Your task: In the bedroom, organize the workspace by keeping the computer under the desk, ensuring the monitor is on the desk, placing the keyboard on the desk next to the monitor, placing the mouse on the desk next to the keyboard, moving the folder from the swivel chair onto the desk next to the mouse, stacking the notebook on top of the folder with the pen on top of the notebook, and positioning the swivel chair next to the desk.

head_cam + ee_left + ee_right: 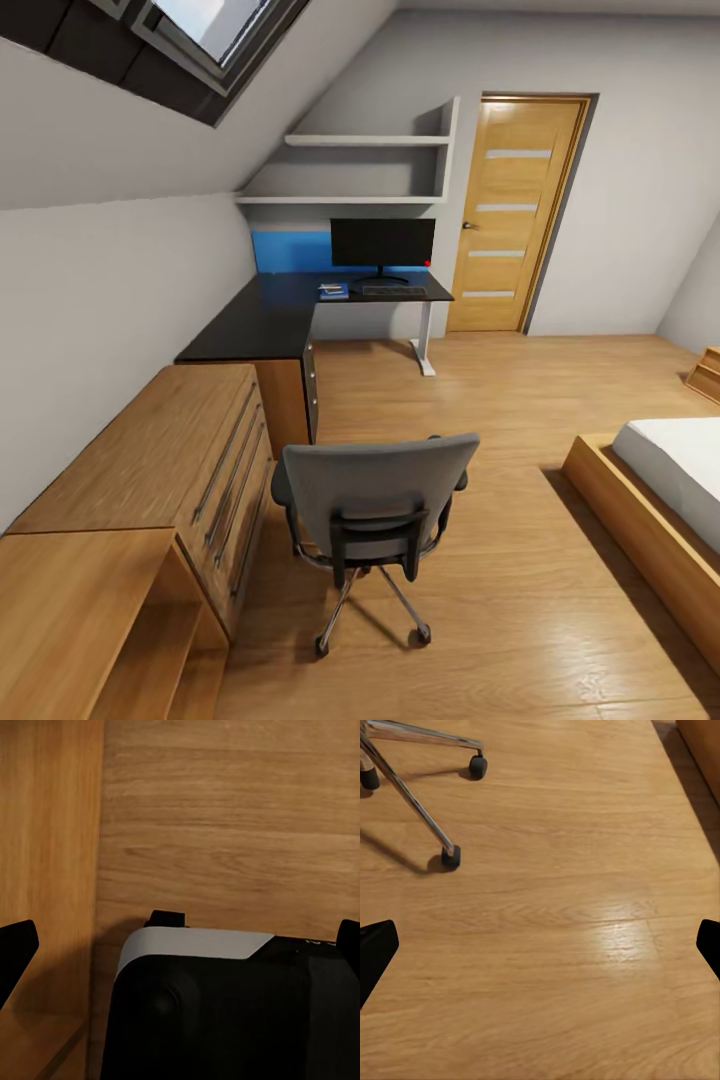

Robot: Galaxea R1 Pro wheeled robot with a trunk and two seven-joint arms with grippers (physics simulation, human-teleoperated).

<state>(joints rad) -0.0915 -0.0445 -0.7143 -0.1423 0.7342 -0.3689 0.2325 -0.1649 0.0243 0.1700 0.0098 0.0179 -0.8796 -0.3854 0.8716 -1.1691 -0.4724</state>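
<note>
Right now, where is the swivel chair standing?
In the head view the swivel chair stands on the wooden floor, apart from the desk, its back toward the camera, beside the wooden drawer cabinet.

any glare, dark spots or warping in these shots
Head view: wide-angle warping bends the walls and door; the swivel chair casts a soft shadow on the floor; the desk top is glossy and dark. Left wrist view: dim, heavily shadowed wood. Right wrist view: a pale glare patch on the floor, with sharp shadows under the chair's casters.
</note>
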